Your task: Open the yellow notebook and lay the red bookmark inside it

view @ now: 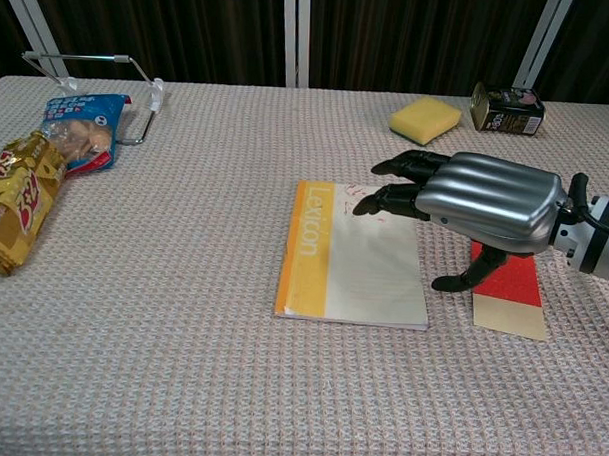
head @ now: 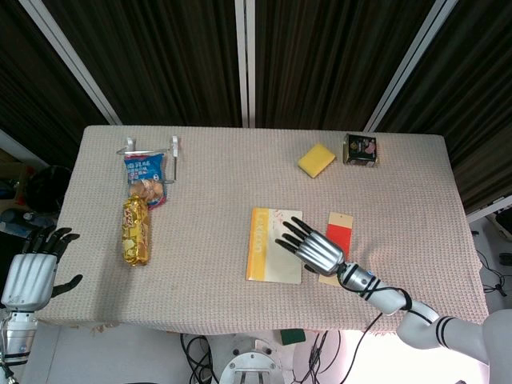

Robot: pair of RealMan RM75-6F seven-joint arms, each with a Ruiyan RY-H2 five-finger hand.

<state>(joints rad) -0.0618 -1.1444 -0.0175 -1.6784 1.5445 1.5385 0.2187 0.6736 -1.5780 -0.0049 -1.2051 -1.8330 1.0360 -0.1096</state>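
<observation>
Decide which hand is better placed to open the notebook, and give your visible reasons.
The right hand. It hovers open over the closed notebook, fingertips above its cover, with the bookmark just beside it. The left hand sits off the table's far left edge, well away from both.

A coarse, matt woven cloth covers the table (view: 180, 364). The yellow notebook (view: 353, 260) has a smooth paper cover; the right hand (view: 486, 199) shows glossy ribbed metal, possibly plastic. Snack packets (view: 20, 203) look shiny, crinkled foil.
</observation>
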